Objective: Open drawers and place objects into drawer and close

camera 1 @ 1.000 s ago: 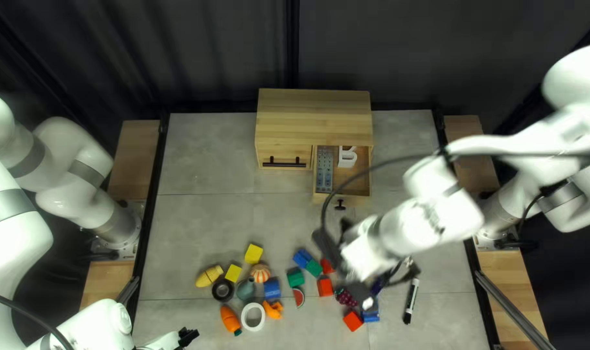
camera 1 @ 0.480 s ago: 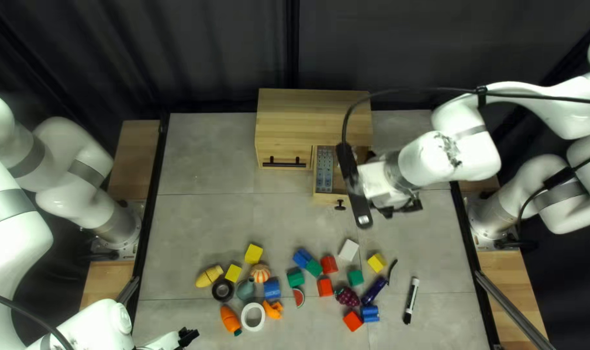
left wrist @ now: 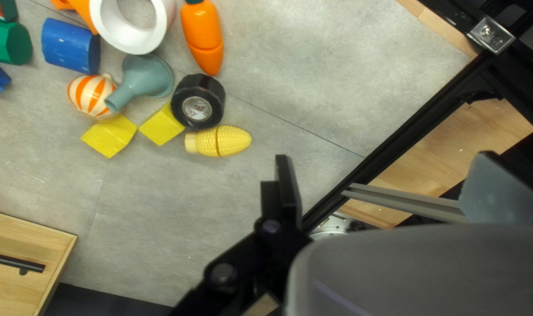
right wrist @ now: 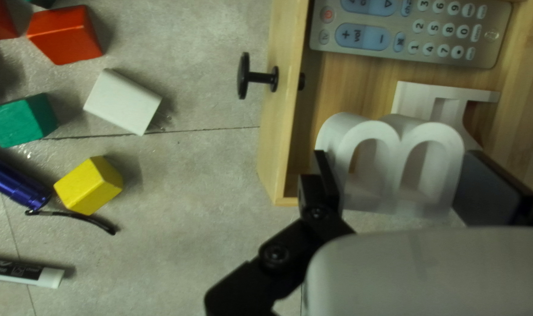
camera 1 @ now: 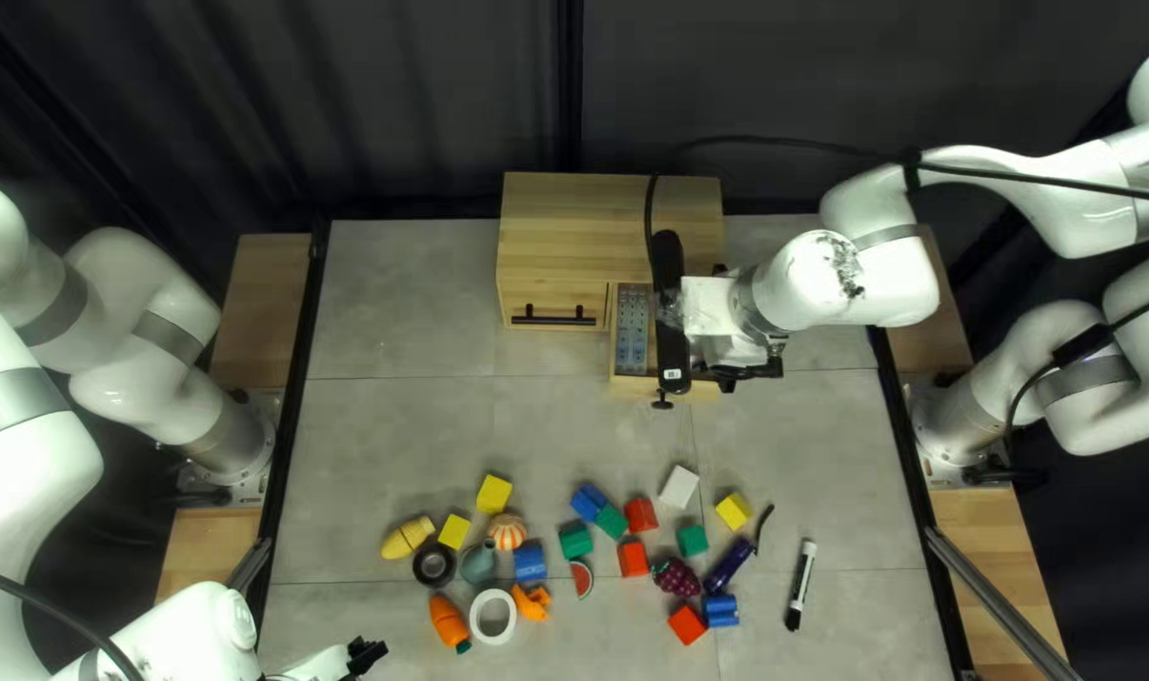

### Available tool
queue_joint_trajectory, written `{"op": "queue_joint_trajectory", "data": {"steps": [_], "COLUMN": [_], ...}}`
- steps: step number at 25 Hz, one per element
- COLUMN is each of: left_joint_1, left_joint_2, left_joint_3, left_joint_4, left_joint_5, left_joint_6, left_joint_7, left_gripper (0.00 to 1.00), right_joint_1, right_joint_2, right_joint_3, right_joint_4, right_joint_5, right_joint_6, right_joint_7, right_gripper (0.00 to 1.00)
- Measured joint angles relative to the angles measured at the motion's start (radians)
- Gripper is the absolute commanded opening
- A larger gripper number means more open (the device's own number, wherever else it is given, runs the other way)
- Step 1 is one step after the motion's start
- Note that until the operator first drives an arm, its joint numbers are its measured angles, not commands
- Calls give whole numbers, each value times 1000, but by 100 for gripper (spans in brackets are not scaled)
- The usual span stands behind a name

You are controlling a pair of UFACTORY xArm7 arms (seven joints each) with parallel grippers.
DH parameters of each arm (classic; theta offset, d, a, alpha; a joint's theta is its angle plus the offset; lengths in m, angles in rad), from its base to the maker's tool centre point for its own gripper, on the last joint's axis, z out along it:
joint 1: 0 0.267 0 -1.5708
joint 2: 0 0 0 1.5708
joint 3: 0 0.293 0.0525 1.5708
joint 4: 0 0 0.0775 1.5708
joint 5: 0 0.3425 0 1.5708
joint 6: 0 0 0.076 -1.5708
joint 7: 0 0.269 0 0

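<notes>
The right gripper [camera 1: 749, 371] has both fingers closed onto a white letter [right wrist: 399, 157], over the open drawer [camera 1: 635, 386] at the cabinet's [camera 1: 575, 227] 5 o'clock. The left gripper [camera 1: 367, 653], at the top left view's 7 o'clock, stands wide, holding nothing.

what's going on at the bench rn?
My right gripper is shut on a white letter over the open drawer, which already holds a remote and another white letter. My left gripper is open and holds nothing. Blocks, toy food and a marker lie loose on the table; the drawer isn't closed yet.
</notes>
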Motion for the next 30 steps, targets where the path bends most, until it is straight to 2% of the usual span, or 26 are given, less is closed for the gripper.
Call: {"op": "queue_joint_trajectory", "data": {"steps": [5, 15, 30], "left_joint_1": [0, 0, 0], "left_joint_2": [0, 0, 0], "left_joint_3": [0, 0, 0], "left_joint_4": [0, 0, 0], "left_joint_5": [0, 0, 0], "left_joint_6": [0, 0, 0], "left_joint_7": [0, 0, 0], "left_gripper": [100, 100, 100], "right_joint_1": [-5, -13, -14], "right_joint_2": [-17, 22, 44], "right_joint_3": [-12, -44, -61], "right_joint_4": [-31, 0, -22], "right_joint_5": [-11, -12, 0], "right_joint_6": [-32, -55, -97], "right_joint_7": [-21, -74, -87], "right_gripper": [0, 0, 0]}}
